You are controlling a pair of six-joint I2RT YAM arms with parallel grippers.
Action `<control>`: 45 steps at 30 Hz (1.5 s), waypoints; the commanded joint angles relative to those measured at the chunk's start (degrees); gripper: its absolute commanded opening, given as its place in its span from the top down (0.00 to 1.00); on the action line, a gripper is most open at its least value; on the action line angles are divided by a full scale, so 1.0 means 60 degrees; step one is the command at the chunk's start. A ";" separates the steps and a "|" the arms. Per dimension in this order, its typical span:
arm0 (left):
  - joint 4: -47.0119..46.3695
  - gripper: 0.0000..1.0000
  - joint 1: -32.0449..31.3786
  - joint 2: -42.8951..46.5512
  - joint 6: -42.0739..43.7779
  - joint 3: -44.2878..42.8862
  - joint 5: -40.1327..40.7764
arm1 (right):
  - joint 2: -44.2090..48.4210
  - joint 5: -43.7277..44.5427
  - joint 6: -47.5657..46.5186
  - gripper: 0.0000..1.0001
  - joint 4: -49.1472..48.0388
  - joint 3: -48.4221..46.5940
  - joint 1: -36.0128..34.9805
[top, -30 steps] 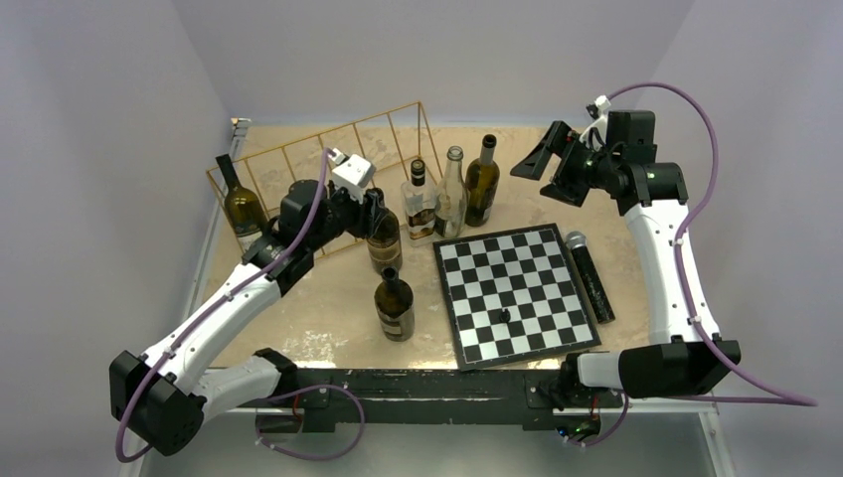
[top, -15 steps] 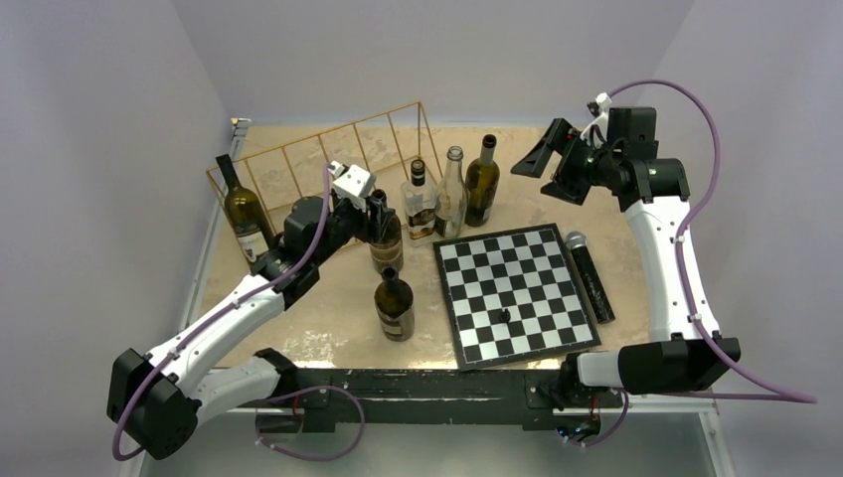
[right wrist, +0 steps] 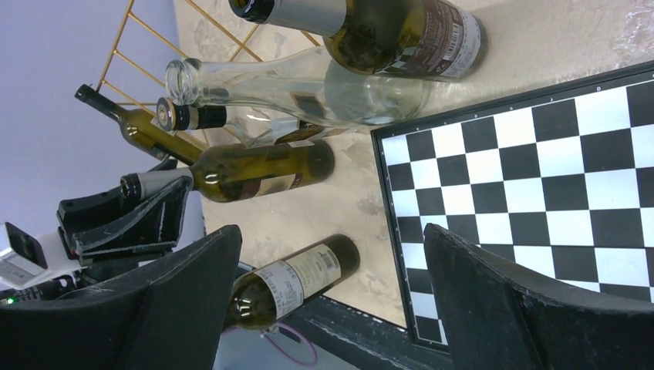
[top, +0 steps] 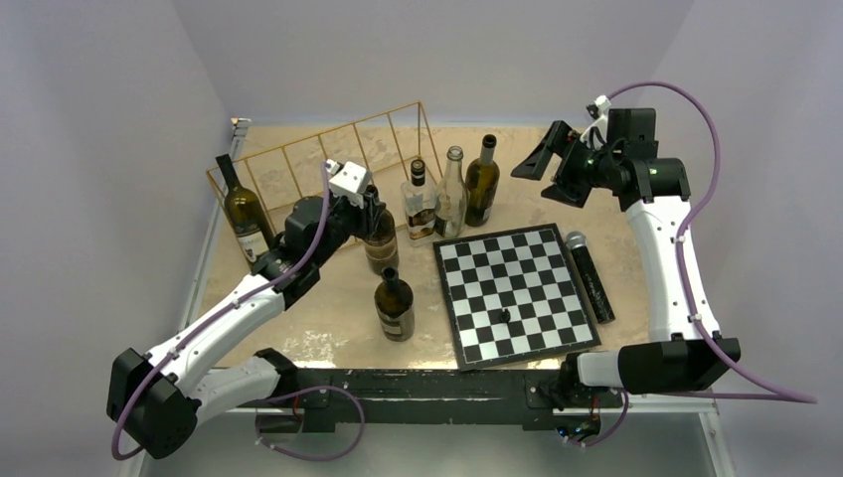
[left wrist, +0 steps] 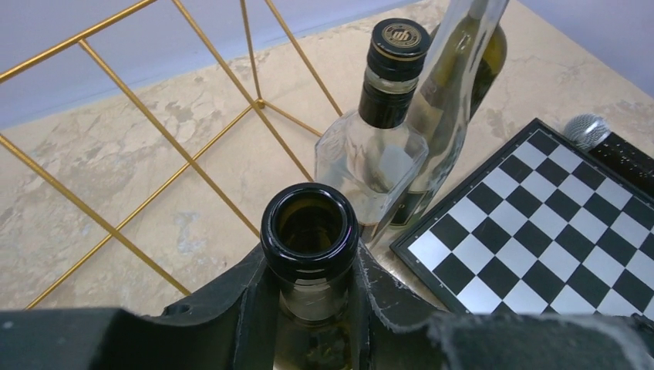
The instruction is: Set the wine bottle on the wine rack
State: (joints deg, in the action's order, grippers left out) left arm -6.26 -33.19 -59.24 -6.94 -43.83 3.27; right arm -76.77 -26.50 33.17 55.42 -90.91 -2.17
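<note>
Left gripper (left wrist: 310, 304): we see its two fingers closed on the neck of the wine bottle, one on each side, just under the lip.
Wine bottle (top: 383, 246): dark glass, uncorked and upright, held by the neck. It stands at the middle of the table (top: 328, 313), just on the near side of the wine rack and not in any slot. We cannot tell whether its base touches the table.
Wine rack (top: 313, 136): a thin gold wire frame across the far left of the table, its row of narrow slots running from left to right.
Right gripper (right wrist: 330, 231): raised over the far right of the table, fingers spread wide and holding nothing.
Near bottle (top: 395, 306): dark, labelled and upright, standing near of the wine bottle and apart from it.
Square bottle (top: 419, 206): clear glass with a black cap, just to the right of the wine bottle.
Tall clear bottle (top: 452, 194): right beside the square bottle, on its right.
Green bottle (top: 482, 184): dark, at the right end of that row, by the chessboard's far edge.
Left bottle (top: 242, 211): dark, at the rack's left end; we cannot tell whether it touches the wires.
Chessboard (top: 517, 273): flat on the table's right half, with one small dark piece (top: 504, 315) toward its near edge.
Microphone (top: 589, 278): lying just beside the chessboard's right edge, head to the far side.
</note>
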 commanded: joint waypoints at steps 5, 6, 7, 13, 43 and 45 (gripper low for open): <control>0.0186 1.00 -0.0042 0.0177 -0.0167 -0.1482 0.0953 | 0.0071 0.0055 -0.0188 0.07 -0.0021 -0.0676 0.0051; 0.0345 1.00 -0.0036 0.0188 -0.0175 -0.1711 0.1038 | 0.0090 0.0056 -0.0206 0.07 -0.0022 -0.0674 0.0054; 0.0458 1.00 -0.0044 0.0204 -0.0176 -0.1880 0.1105 | 0.0095 0.0052 -0.0221 0.07 -0.0010 -0.0680 0.0051; 0.0680 1.00 -0.0042 0.0371 0.0007 -0.2291 0.2038 | 0.0197 0.0123 -0.0313 0.07 0.0006 -0.0671 0.0053; 0.5773 1.00 0.2266 0.0293 -0.1701 -0.4301 0.4643 | 0.0095 0.0012 -0.0400 0.07 -0.0031 -0.0531 0.0055; 0.5970 1.00 0.2399 0.0119 -0.1926 -0.4486 0.4582 | 0.0121 0.0039 -0.0412 0.07 -0.0037 -0.0535 0.0055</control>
State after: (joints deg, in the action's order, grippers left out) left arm 30.20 -20.10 -57.60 -14.41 -65.84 30.50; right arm -76.75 -26.41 31.88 55.81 -92.82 -2.17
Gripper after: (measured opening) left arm 0.362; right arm 0.930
